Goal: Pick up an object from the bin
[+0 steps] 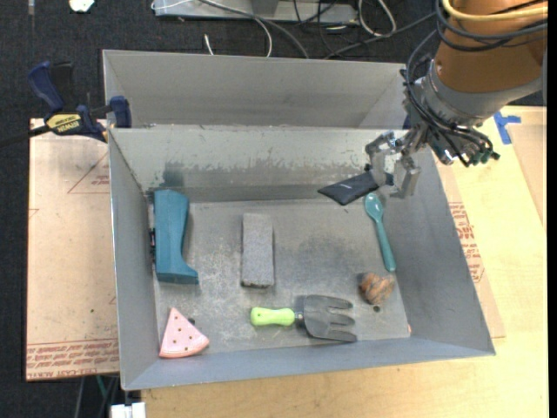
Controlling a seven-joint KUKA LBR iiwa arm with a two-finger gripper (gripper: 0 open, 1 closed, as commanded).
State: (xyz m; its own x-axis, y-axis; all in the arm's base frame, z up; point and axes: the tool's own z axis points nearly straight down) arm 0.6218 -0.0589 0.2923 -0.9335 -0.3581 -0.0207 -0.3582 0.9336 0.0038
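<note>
The gripper [392,179] hangs to the right of and behind the grey rectangular block [257,249] that lies flat on the floor of the grey metal bin [261,151], close to the bin's back right corner. A dark, flat, thin thing [346,190] sticks out from it towards the block, tilted, its free end showing against the foot of the back wall. Its other end runs in under the gripper and is hidden there, so it cannot be told whether the gripper is closed on it or open beside it. What the dark thing is made of is hard to make out.

Right of the block, just below the gripper, lies a teal plastic spoon [380,233], its bowl nearest the gripper. Off the end of the spoon's handle sits a small brown lumpy thing [376,286].

In front of the block lies a small grey garden fork with a green handle [305,316]. Left of the block a blue boot-shaped piece [171,236] lies along the bin's left wall. In front of the block and to its left rests a pink wedge with dark spots [181,335], like a melon slice.
</note>
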